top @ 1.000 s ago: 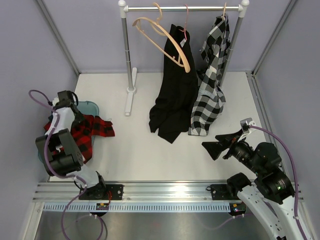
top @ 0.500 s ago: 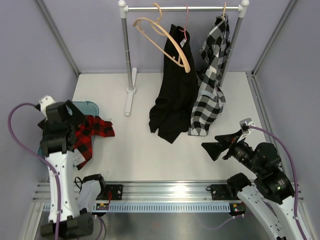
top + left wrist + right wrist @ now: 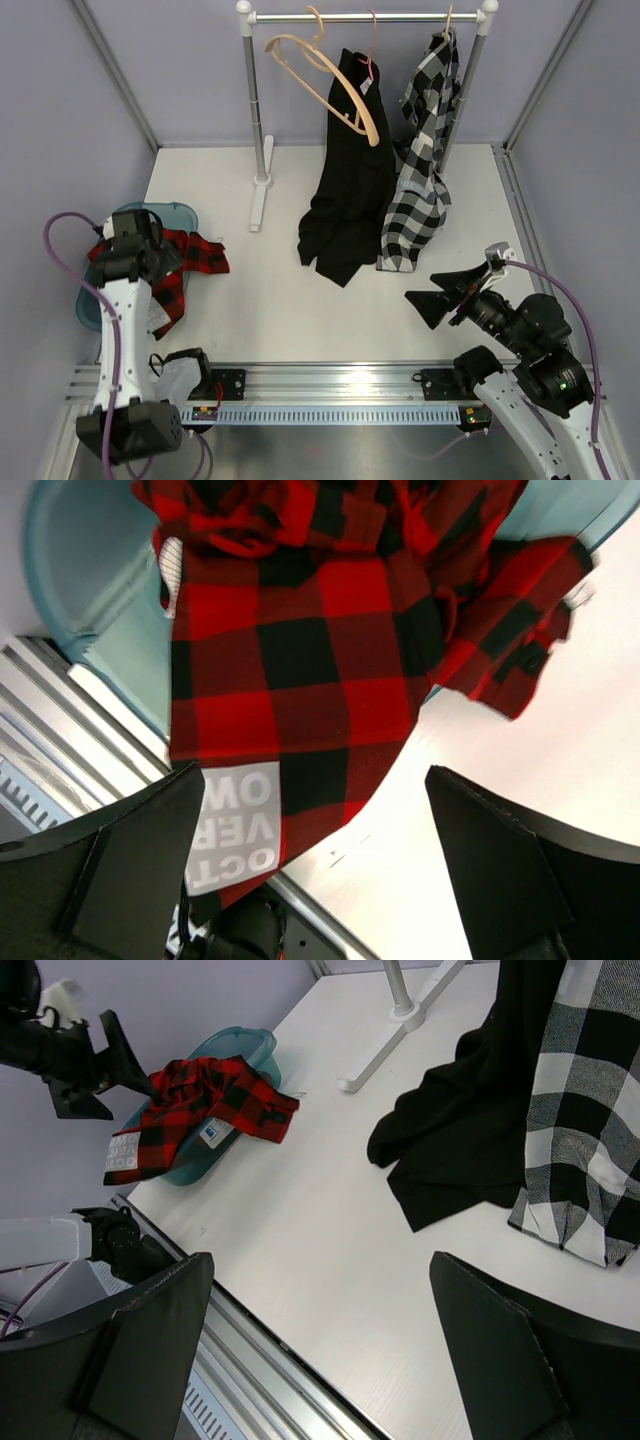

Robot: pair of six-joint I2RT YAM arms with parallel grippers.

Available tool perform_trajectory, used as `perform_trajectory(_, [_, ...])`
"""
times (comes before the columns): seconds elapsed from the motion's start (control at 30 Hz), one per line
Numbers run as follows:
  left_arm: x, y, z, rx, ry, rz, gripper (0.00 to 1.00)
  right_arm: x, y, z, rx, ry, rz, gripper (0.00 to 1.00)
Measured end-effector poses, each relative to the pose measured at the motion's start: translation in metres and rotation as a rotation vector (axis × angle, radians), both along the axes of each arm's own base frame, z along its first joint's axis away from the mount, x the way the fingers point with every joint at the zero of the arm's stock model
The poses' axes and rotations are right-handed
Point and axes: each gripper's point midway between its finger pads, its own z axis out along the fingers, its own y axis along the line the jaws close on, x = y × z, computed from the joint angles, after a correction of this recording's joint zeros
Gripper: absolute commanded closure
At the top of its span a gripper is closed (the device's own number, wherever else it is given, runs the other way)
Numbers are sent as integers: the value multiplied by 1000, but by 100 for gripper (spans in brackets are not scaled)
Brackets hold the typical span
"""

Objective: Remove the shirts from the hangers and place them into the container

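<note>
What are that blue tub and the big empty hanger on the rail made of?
The tub looks like smooth, slightly glossy plastic: it is see-through teal with a moulded, rounded rim. The empty hanger is probably bare or lightly finished wood, going by its pale tan colour and thick curved arms.

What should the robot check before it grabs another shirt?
1. Left gripper open and empty: ok.
2. Right gripper open and empty: ok.
3. Red plaid shirt fully inside the container: not ok, a sleeve and the hem spill over the rim.
4. Black shirt taken down: not ok, it hangs from the rail.
5. Checked shirt taken down: not ok, it hangs beside the black one.
</note>
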Motion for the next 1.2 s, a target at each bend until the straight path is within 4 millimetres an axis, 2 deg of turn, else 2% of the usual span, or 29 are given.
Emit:
perform_trajectory(0.2, [11,-3,-41,-70,207,-33,1,-4,-2,4,4,-30,1,1])
perform_trajectory(0.4, [11,-5,-52,-91,263,-36,1,-7,-3,7,5,-51,7,1])
perform_trajectory(0.57, [16,-3,-64,-102,311,-35,7,-7,-3,7,4,-52,7,1])
perform_trajectory(0.67, [19,3,-74,-114,348,-25,18,-7,-3,7,4,-52,6,1])
perform_trajectory(0.7, [20,5,-77,-115,357,-21,28,-7,-3,7,4,-51,6,0])
perform_trajectory(0.77, [21,10,-80,-116,368,-15,39,-7,-3,6,3,-49,5,1])
perform_trajectory(0.8, [22,12,-81,-114,366,-13,50,-7,-4,6,2,-49,2,1])
perform_trajectory(0.9, [23,18,-81,-107,364,-11,70,-6,-4,6,1,-48,-2,1])
perform_trajectory(0.93, [23,19,-80,-103,366,-12,86,-6,-4,6,0,-47,-3,0])
perform_trajectory(1.0, [26,23,-78,-93,365,-12,99,-4,-4,5,-4,-40,-7,1])
perform_trajectory(1.1, [39,32,-66,-67,336,-6,100,-1,-4,4,-11,-27,-15,1])
perform_trajectory(1.2, [65,45,-50,-14,256,7,100,3,-3,1,-20,-9,-20,1])
